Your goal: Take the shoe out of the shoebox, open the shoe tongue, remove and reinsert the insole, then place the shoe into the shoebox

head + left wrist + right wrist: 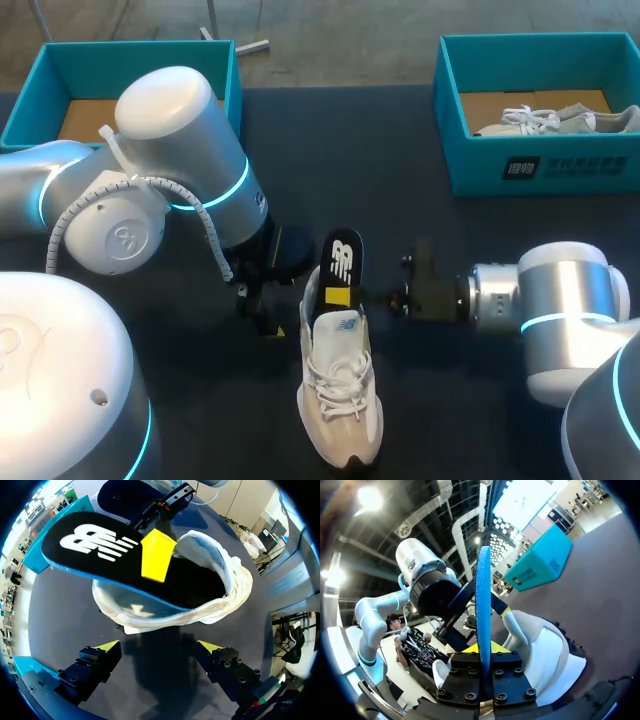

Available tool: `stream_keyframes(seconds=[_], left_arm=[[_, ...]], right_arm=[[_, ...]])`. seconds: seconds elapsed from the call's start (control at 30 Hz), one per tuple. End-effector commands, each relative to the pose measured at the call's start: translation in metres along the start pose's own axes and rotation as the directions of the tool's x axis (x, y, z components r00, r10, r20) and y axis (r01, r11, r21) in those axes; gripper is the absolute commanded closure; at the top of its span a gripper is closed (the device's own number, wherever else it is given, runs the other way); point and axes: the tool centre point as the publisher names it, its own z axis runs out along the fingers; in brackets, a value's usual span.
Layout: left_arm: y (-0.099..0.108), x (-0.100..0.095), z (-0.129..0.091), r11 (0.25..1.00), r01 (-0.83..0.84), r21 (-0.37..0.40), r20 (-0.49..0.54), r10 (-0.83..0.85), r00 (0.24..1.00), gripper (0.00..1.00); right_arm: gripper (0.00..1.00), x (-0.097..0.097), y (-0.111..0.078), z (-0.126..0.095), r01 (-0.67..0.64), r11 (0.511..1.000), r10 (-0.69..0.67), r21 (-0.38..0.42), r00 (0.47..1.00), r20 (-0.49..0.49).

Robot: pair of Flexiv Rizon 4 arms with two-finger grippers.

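Note:
A white and beige shoe (340, 390) lies on the dark table, toe toward the near edge. Its black insole (342, 262), with a white logo and a blue underside, sticks up out of the heel opening. My right gripper (340, 296) comes in from the right and is shut on the insole. In the right wrist view the insole's blue edge (483, 600) stands pinched in my right gripper (482, 652), above the shoe (540, 655). My left gripper (159, 647) is open and empty, just short of the shoe's heel (150, 620). The insole (90, 545) rises ahead of it.
A teal shoebox (540, 165) at the back right holds a second shoe (560, 120). Another teal shoebox (235, 75) stands at the back left, partly behind my left arm (180, 170).

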Motion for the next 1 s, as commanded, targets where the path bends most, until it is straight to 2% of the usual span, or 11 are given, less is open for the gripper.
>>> stream_keyframes(seconds=[0.03,0.2,0.47,0.5,0.53,0.57,0.6,0.63,1.0], left_arm=[[0.0,0.0,0.001,1.0,0.001,-0.002,0.001,-0.001,1.0,0.0],[0.0,0.0,0.001,1.0,0.001,-0.002,0.001,-0.001,1.0,0.0],[0.0,0.0,0.001,1.0,0.001,-0.002,0.001,-0.001,1.0,0.0],[0.0,0.0,0.001,1.0,0.001,-0.002,0.001,-0.001,1.0,0.0],[0.0,0.0,0.001,1.0,0.001,-0.002,0.001,-0.001,1.0,0.0],[0.0,0.0,0.001,1.0,0.001,-0.002,0.001,-0.001,1.0,0.0],[0.0,0.0,0.001,1.0,0.001,-0.002,0.001,-0.001,1.0,0.0],[0.0,0.0,0.001,1.0,0.001,-0.002,0.001,-0.001,1.0,0.0],[0.0,0.0,0.001,1.0,0.001,-0.002,0.001,-0.001,1.0,0.0]], right_arm=[[1.0,0.001,-0.007,0.002,-0.021,0.999,0.021,0.044,1.0,0.01],[1.0,0.001,-0.016,0.001,-0.043,0.996,0.042,0.078,0.999,0.016],[1.0,0.005,-0.019,0.0,-0.035,0.996,0.034,0.081,0.999,0.007],[0.96,0.006,-0.018,0.0,-0.028,0.997,0.027,0.078,1.0,0.003],[0.87,0.006,-0.017,0.0,-0.024,0.997,0.024,0.077,1.0,0.002],[0.7,0.007,-0.016,0.001,-0.016,0.997,0.016,0.07,1.0,0.001],[0.59,0.007,-0.014,0.001,-0.007,0.998,0.007,0.066,1.0,-0.003],[0.58,0.008,-0.013,0.001,0.003,0.998,-0.003,0.06,1.0,-0.005],[0.65,0.01,0.003,-0.002,0.05,0.998,-0.049,-0.035,0.999,0.01]])
